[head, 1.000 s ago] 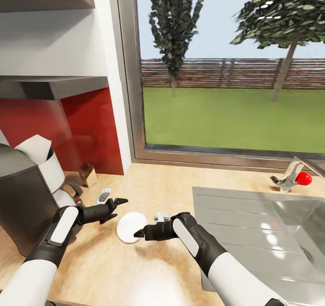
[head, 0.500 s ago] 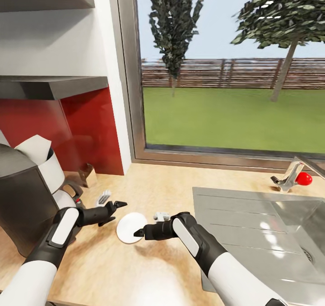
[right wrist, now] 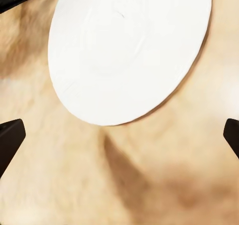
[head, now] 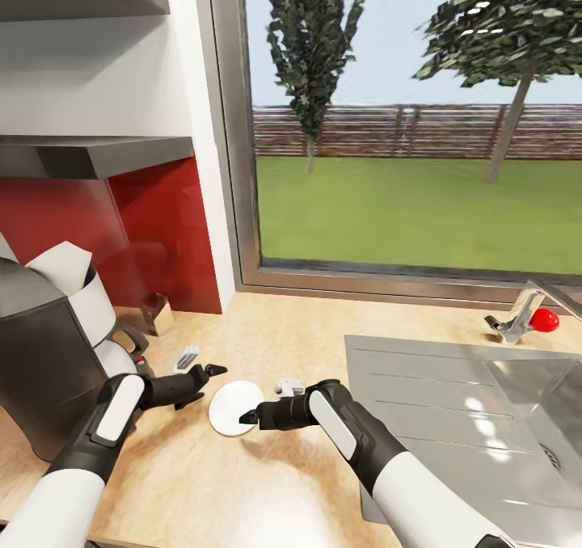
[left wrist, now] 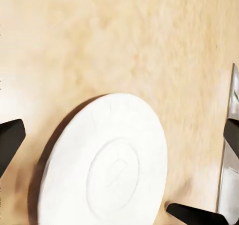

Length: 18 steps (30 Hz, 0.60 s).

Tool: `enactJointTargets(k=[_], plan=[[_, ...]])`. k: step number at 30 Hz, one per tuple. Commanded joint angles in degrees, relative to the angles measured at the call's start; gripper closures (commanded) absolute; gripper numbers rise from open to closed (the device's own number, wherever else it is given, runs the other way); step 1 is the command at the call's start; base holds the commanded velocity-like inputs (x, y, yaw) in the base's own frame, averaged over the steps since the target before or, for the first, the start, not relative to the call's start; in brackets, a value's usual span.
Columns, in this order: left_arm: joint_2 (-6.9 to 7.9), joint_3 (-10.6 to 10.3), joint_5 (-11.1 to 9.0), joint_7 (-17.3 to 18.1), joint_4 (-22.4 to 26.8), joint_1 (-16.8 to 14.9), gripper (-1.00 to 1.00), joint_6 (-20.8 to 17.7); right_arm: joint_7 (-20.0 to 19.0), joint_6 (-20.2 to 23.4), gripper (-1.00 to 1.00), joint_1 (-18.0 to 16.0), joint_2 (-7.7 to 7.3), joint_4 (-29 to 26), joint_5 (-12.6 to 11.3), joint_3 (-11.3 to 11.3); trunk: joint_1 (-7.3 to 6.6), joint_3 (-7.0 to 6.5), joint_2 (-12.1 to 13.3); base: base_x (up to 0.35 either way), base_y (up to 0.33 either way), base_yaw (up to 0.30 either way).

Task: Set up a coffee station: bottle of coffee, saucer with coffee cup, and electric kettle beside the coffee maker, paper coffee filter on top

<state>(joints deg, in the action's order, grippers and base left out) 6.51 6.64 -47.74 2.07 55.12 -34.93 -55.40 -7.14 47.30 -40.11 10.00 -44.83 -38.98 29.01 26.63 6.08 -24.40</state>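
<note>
The white saucer (head: 234, 406) lies flat on the light wood kitchen countertop (head: 275, 330). My left gripper (head: 212, 370) is open just left of it, and my right gripper (head: 249, 416) is open at its near right edge. In the wrist views the saucer (left wrist: 104, 170) (right wrist: 129, 46) lies ahead of the spread fingertips, with nothing held. The grey coffee maker (head: 40, 362) stands at far left with the paper coffee filter (head: 63, 263) on top. The electric kettle (head: 125, 342) is half hidden beside it. The bottle of coffee (head: 158, 312) stands by the red wall. The coffee cup is out of view.
A steel sink (head: 485, 402) with a red-knobbed tap (head: 543, 319) takes up the right of the counter. The grey kitchen shelf (head: 97, 156) hangs above the coffee maker. A large window runs along the back wall.
My left gripper has sunk a little toward the counter beside the saucer. The right gripper and the saucer have stayed in place.
</note>
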Motion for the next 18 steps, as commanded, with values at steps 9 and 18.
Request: enactJointTargets(k=[9, 18], plan=[[-0.38, 0.0, 0.19, 0.14, -2.58, -0.13, -1.0, 0.73, -0.42, -0.16, -1.0, -0.06, 0.0, -0.12, 0.4, -0.01, 0.03, 0.12, -0.12, 0.0, 0.0, 0.0], [-1.66, -0.05, 0.28, 0.13, -2.68, -0.12, -1.0, 0.74, -0.68, -0.71, -1.0, -0.06, 0.0, 0.08, 0.4, -0.01, 0.03, 0.12, -0.12, 0.0, 0.0, 0.0]])
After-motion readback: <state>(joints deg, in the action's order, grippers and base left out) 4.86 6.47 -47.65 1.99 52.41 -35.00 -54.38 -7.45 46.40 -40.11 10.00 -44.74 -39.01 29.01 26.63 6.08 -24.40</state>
